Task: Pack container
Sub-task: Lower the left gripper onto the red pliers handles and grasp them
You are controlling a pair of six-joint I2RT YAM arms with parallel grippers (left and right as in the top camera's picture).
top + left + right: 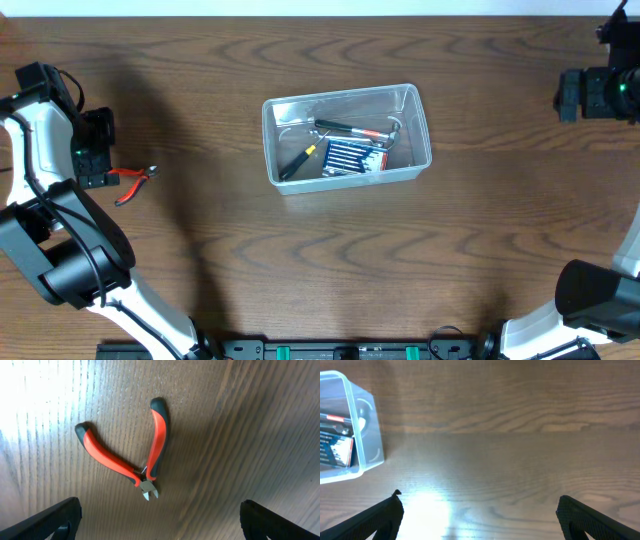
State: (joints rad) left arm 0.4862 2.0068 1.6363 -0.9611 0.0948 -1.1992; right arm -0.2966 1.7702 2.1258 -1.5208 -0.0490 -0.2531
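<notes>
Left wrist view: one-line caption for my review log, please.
Open left gripper hovers over red-handled cutters lying with handles spread on the wooden table, nothing grasped.

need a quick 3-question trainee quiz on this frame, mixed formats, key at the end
1. True or false: the red-handled cutters lie on the table, outside the container.
2. Which side's gripper hovers over the cutters? A) left B) right C) neither
3. In one word, how do the jaws of the right gripper stand?
Key: 1 true; 2 A, the left gripper; 3 open.
</notes>
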